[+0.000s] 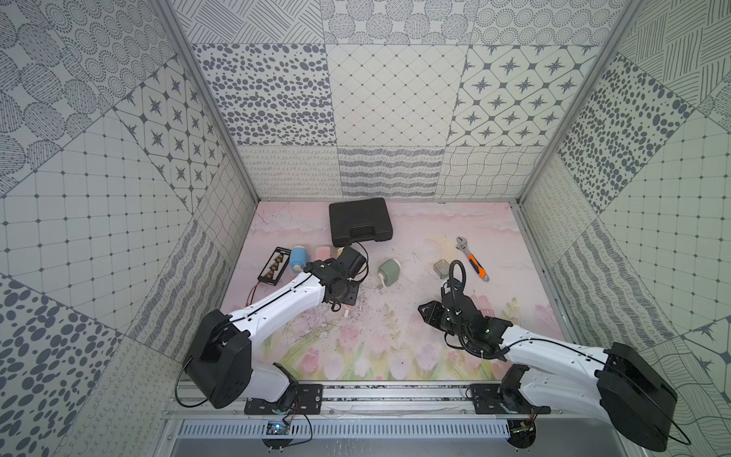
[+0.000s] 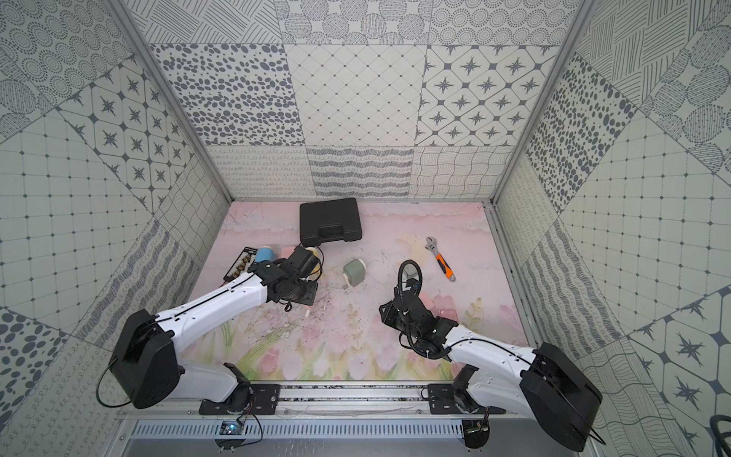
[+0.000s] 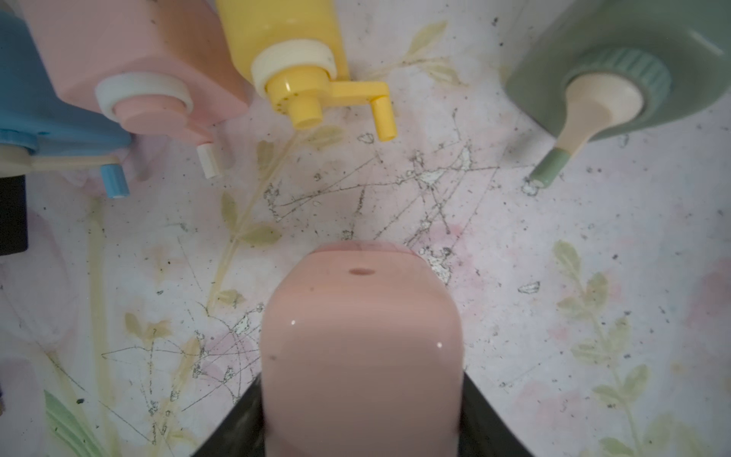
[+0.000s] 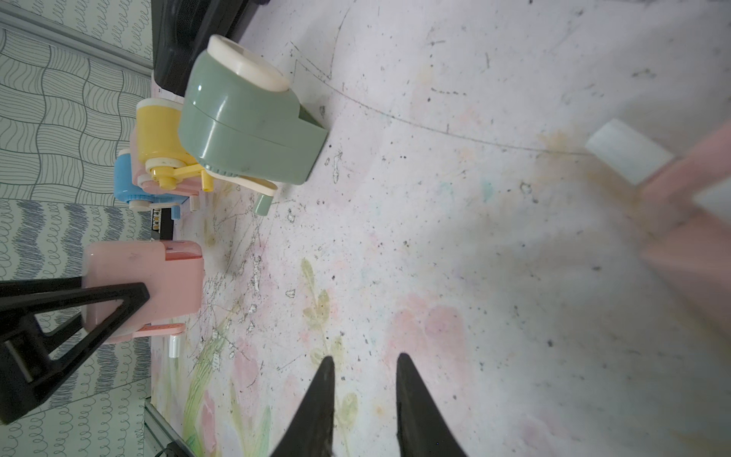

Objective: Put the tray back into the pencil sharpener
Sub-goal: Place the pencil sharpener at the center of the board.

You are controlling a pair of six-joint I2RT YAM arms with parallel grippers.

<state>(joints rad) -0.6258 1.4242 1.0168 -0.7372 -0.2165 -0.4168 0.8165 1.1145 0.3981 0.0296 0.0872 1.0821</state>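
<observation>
Left hand clamps the pink sharpener near the row of others on the bench. Right hand, well apart, has its fingers slightly apart and empty. Pink piece lies beside the right arm (tray? too blurred to tell).

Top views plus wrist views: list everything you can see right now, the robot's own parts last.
row sharpeners: 3, blue, pink and yellow, side by side at back left
green sharpener: 1, green, centre, standing apart
held sharpener: 1, pink, in the left claw
case: 1, black, back, shut
wrench: 1, silver with an orange handle, right
small box: 1, greyish clear, between the green sharpener and the wrench
pink tray: 1, see-through pink, beside the right arm
board: 1, black with a red wire, far left
left claw: 1, black, shut on the held sharpener
right claw: 1, black, open, empty
</observation>
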